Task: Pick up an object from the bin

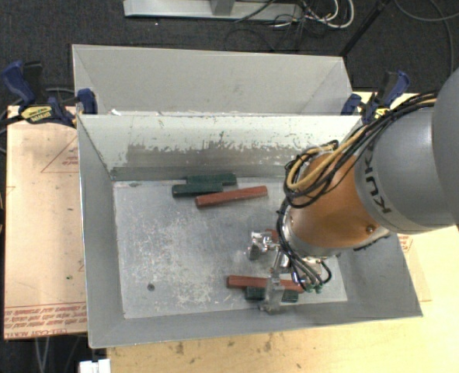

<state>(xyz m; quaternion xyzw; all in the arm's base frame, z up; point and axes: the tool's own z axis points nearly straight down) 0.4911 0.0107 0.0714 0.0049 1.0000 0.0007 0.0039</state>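
1. Down in the bin (97,231), the gripper (275,298) is over a long red-brown bar (245,282).
2. A dark green block (254,293) lies just left of the gripper.
3. Whether the gripper is spread or closed, I cannot tell.
4. A green bar (204,185) and a long red-brown bar (231,197) lie well behind the gripper.

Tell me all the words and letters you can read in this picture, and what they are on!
"KU": black letters on the robot's grey arm; the rest of the word is out of sight.
No writing can be made out on the red bar or the dark green bar beside it.
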